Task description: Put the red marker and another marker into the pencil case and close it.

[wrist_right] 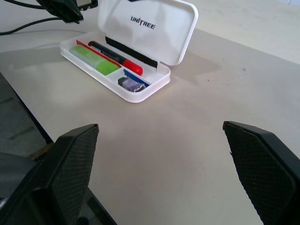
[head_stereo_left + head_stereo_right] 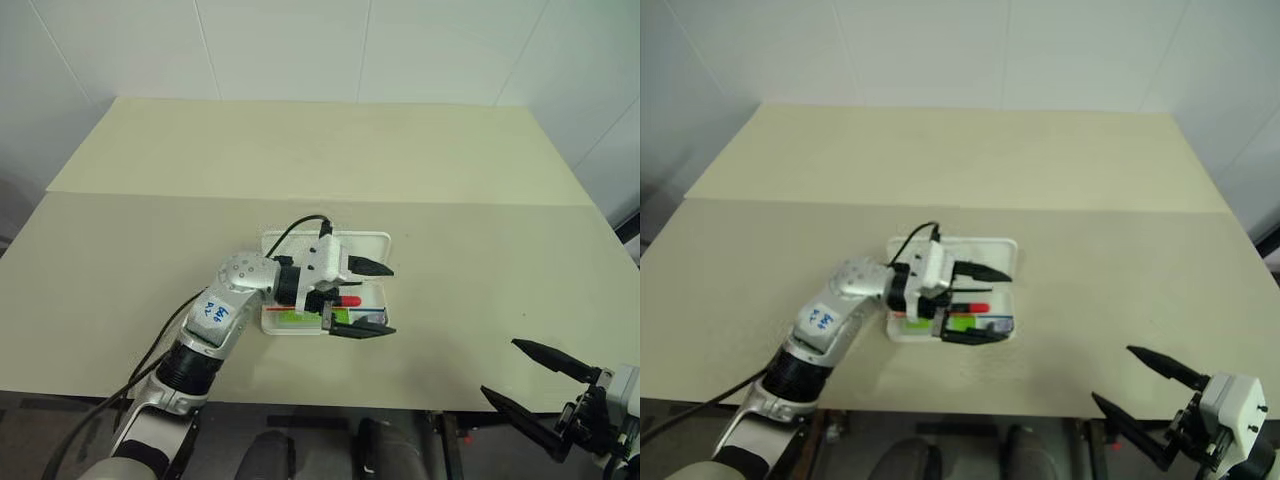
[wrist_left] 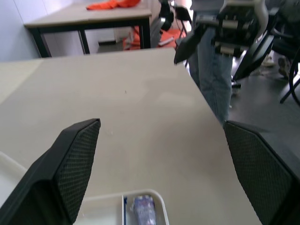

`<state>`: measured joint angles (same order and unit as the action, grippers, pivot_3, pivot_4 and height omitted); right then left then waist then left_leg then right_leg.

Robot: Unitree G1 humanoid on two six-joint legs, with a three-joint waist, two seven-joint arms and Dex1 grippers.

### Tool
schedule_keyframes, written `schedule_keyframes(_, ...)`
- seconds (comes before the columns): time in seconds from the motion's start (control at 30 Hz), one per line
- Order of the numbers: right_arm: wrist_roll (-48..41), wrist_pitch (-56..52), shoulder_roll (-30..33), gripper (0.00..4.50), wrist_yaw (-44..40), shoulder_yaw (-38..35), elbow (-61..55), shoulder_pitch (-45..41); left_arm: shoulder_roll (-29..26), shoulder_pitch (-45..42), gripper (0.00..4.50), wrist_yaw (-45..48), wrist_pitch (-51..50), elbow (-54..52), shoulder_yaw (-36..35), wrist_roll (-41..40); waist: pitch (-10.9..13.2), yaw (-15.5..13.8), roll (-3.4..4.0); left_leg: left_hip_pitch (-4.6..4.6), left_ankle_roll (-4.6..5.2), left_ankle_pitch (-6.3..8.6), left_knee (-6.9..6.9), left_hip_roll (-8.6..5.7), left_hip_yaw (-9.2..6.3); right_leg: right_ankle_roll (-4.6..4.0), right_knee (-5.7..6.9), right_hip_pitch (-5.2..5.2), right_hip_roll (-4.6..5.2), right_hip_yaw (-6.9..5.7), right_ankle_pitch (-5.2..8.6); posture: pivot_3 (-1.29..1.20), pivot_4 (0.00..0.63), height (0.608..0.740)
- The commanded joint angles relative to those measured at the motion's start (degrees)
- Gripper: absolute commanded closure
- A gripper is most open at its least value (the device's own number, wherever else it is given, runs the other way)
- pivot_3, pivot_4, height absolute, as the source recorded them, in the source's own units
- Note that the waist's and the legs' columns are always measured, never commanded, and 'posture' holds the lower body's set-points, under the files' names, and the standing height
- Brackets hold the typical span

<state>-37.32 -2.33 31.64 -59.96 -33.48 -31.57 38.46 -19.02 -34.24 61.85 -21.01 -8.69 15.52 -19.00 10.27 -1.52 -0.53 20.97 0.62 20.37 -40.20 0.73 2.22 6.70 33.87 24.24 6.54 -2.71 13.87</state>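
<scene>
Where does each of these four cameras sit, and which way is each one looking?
Left and right eye views: on the head, looking down over the table; both arms show, left pincer open above the open pencil case.
Left wrist view: along the left pincer, across the table towards a person's legs.
Right wrist view: along the open right pincer towards the case, holding red marker and green marker.
Shared: case, table.

The left arm reaches from the lower left of the frame to its centre, and the left gripper [image 2: 368, 297] points right, fingers spread wide, holding nothing. The right gripper [image 2: 520, 375] sits in the lower right corner, fingers wide apart and empty, pointing up-left.
</scene>
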Motion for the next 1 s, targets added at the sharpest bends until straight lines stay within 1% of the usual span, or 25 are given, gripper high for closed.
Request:
schedule_keyframes(0.03, -3.28, -0.35, 0.14, 0.00, 0.79, -0.95, -1.98, -1.07, -0.49, -3.60, 0.03, -1.58, -0.97, -1.97, -3.52, -2.21, 0.00, 0.00, -0.01, 0.00, 0.00, -0.01, 0.00, 0.00, 0.00, 0.00, 0.00, 0.00, 0.00, 0.00, 0.00, 0.00, 0.150, 0.740)
schedule_keyframes(0.17, -3.74, -0.96, 0.95, 0.00, 0.91, -1.15, -1.99, -1.99, -0.75, -7.23, 0.03, -3.04, -1.02, 0.00, -6.18, -2.38, 0.00, -0.04, 0.00, -0.01, 0.00, -0.03, 0.00, -0.01, -0.02, -0.01, 0.01, 0.00, -0.01, -0.01, -0.01, 0.00, 0.150, 0.740)
schedule_keyframes(0.3, -3.63, -1.55, 1.76, 0.00, 1.02, -1.10, -1.36, -3.23, -1.08, -12.58, 0.03, -4.21, 2.01, 4.64, -10.01, -2.14, 0.01, -0.01, -0.02, 0.02, 0.01, -0.03, 0.01, -0.03, -0.02, 0.01, -0.02, 0.00, -0.01, -0.02, -0.02, 0.00, 0.150, 0.740)
schedule_keyframes(0.4, -3.00, -2.11, 2.22, 0.00, 1.24, -0.33, -0.90, -4.37, -1.36, -18.67, 0.03, -8.24, 4.81, 10.92, -15.55, -2.27, 0.03, -0.02, -0.05, 0.03, 0.01, -0.02, 0.01, -0.03, -0.02, 0.03, -0.02, 0.00, -0.03, -0.03, -0.03, 0.00, 0.150, 0.740)
schedule_keyframes(0.5, -2.76, -2.39, 2.53, 0.00, 1.01, -0.18, -0.23, -5.04, -2.01, -21.91, 0.03, -11.04, 9.30, 15.45, -17.61, -0.10, 0.03, -0.01, -0.05, 0.04, 0.01, -0.03, 0.02, -0.03, -0.02, 0.04, -0.02, 0.00, -0.03, -0.07, -0.03, 0.00, 0.150, 0.740)
schedule_keyframes(0.57, -2.47, -2.63, 2.77, 0.00, 0.89, 0.28, 0.40, -5.96, -4.14, -23.43, 0.03, -14.52, 10.44, 18.94, -18.04, 3.48, 0.03, 0.03, -0.04, 0.04, 0.00, -0.03, 0.07, -0.03, 0.02, 0.04, -0.05, 0.00, -0.03, -0.08, -0.03, 0.00, 0.150, 0.740)
schedule_keyframes(0.63, -1.82, -3.50, 3.22, 0.00, 1.66, 1.91, 0.78, -8.22, -9.21, -23.09, 0.03, -17.19, 10.58, 22.59, -16.41, 9.80, 0.03, 0.37, -0.05, 0.01, -0.01, -0.04, 0.08, -0.04, 0.05, 0.08, -0.04, 0.00, -0.03, -0.06, -0.05, 0.00, 0.150, 0.740)
schedule_keyframes(0.67, -1.60, -3.84, 3.42, 0.00, 1.92, 2.56, 0.92, -9.06, -10.75, -22.52, 0.03, -17.55, 10.44, 23.65, -16.14, 11.03, 0.03, 0.48, -0.04, -0.03, -0.04, -0.05, 0.11, -0.03, 0.09, 0.08, -0.04, 0.00, -0.04, -0.05, -0.05, 0.00, 0.150, 0.740)
schedule_keyframes(0.7, -1.46, -4.01, 3.54, 0.00, 1.96, 2.89, 1.12, -9.61, -11.53, -22.08, 0.03, -17.66, 9.84, 24.39, -16.36, 10.98, 0.03, 0.46, -0.04, -0.03, -0.05, -0.06, 0.12, -0.02, 0.10, 0.08, -0.03, 0.01, -0.05, -0.05, -0.05, 0.00, 0.150, 0.740)
schedule_keyframes(0.83, -1.35, -4.16, 3.83, 0.00, 1.76, 3.33, 2.05, -11.07, -11.24, -20.35, 0.03, -16.65, 8.93, 24.70, -19.16, 7.01, 0.06, -0.26, -0.08, 0.15, -0.15, -0.11, 0.10, -0.01, 0.19, 0.08, 0.06, 0.02, -0.07, -0.18, -0.05, 0.00, 0.150, 0.740)
schedule_keyframes(0.97, -1.70, -4.34, 4.32, 0.00, 1.54, 3.51, 2.63, -12.92, -11.60, -15.19, 0.03, -19.64, 5.89, 21.35, -22.80, 4.89, 0.06, -0.11, -0.08, 0.21, -0.25, -0.16, 0.11, -0.02, 0.25, 0.12, -0.02, 0.01, -0.04, -0.19, -0.08, 0.00, 0.150, 0.740)
schedule_keyframes(1.0, -1.90, -4.62, 4.63, 0.00, 1.66, 3.69, 2.58, -13.82, -11.84, -13.92, 0.21, -19.94, 3.98, 20.68, -24.10, 3.57, 0.06, -0.01, -0.08, 0.17, -0.23, -0.15, 0.12, -0.01, 0.25, 0.13, -0.02, 0.01, -0.03, -0.16, -0.08, 0.00, 0.150, 0.740)
